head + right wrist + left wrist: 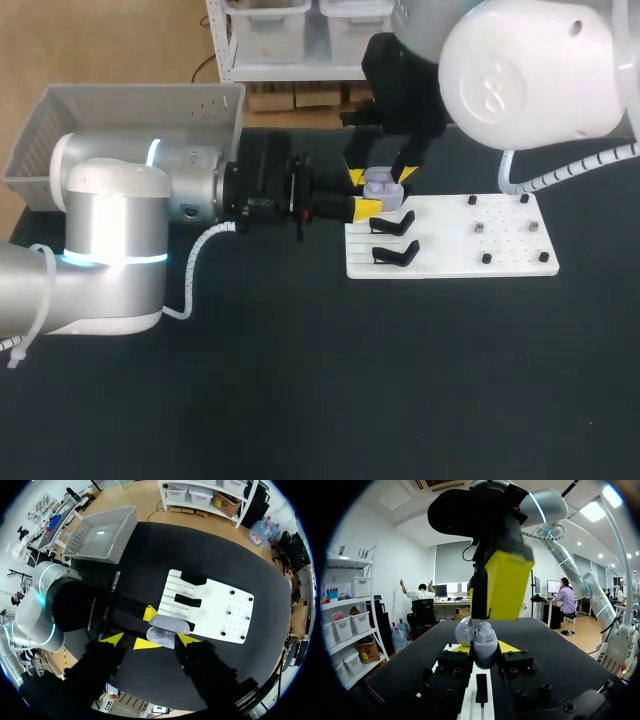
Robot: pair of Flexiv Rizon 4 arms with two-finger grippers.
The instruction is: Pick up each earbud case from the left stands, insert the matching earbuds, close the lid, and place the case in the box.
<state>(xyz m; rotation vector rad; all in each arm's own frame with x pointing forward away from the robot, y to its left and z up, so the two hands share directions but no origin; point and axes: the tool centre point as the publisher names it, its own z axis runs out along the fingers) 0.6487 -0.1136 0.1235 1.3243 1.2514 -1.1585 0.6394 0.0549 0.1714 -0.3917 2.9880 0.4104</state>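
Now | L fingers (368, 208) clamp case (380, 183) | R fingers (355, 176) spread above it | 3 stands (392, 222) beside, on board (500, 250)

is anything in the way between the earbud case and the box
Nothing loose. The left gripper holds the earbud case, and only that arm's own body lies between it and the box. The right gripper stands open around the case.

Bright, even light falls from overhead onto my table (300, 400); the white shell of my right arm (520, 70) glares, my left arm (110, 230) carries soft highlights, and shadows barely show on the black top
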